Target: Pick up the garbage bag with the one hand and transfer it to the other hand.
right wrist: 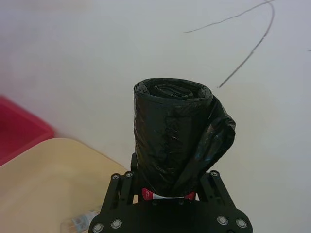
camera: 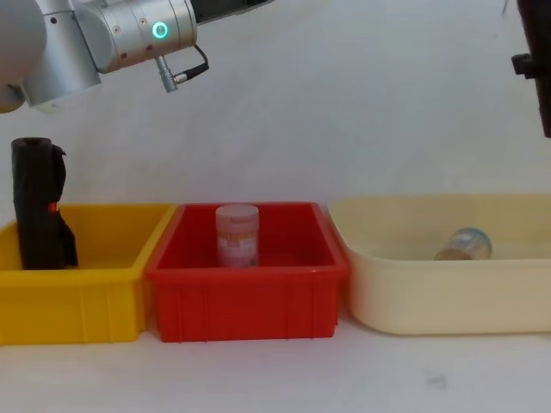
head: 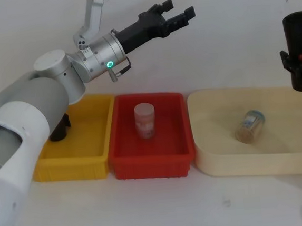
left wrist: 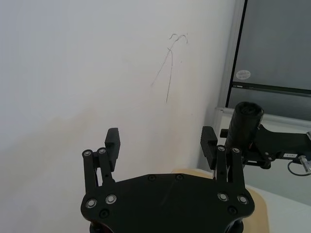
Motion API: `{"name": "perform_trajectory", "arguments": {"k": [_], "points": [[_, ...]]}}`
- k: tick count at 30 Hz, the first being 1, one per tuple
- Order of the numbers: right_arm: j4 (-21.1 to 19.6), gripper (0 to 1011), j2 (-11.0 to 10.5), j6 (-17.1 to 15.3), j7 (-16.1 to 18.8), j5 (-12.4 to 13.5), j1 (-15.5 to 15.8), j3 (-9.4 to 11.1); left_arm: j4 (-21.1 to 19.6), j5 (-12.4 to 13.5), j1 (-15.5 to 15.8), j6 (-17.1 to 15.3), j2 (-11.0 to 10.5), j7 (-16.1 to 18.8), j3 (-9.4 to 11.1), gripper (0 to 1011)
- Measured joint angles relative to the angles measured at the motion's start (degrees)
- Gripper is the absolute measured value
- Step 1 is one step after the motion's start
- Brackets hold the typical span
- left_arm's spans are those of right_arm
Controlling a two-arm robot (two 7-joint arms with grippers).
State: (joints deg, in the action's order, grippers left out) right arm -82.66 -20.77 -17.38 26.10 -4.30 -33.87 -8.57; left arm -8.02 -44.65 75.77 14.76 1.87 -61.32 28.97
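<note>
The garbage bag (head: 299, 42), a tall black roll with a small red-and-white label, stands upright in my right gripper (head: 294, 61) at the far right, high above the cream tray. The right wrist view shows the roll (right wrist: 172, 136) clamped between the gripper's (right wrist: 167, 189) fingers near its lower end. My green-ringed left gripper (head: 180, 9) is open in the air above the red bin, empty and pointing right toward the roll. From the left wrist, its own open gripper (left wrist: 161, 138) has the held roll (left wrist: 245, 124) beyond it to the right.
A second black roll (camera: 36, 206) stands in the yellow bin (camera: 77, 301) on the left. The red bin (head: 150, 160) holds an upright pale canister (head: 145, 120). A jar (head: 250, 125) lies in the cream tray (head: 213, 155). A white wall is close behind.
</note>
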Motion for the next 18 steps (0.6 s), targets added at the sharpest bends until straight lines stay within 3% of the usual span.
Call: {"name": "perform_trajectory", "arguments": {"k": [3, 18], "points": [[0.2, 579, -0.1, -0.2, 0.7, 0.4, -0.2, -0.2, 0.0, 0.0, 0.0, 0.0, 0.0, 0.0, 0.0, 1002], [0.9, 998, -0.5, -0.9, 2.5, 1.6, -0.8, -0.6, 0.0, 0.0, 0.0, 0.0, 0.0, 0.0, 0.0, 1002]]}}
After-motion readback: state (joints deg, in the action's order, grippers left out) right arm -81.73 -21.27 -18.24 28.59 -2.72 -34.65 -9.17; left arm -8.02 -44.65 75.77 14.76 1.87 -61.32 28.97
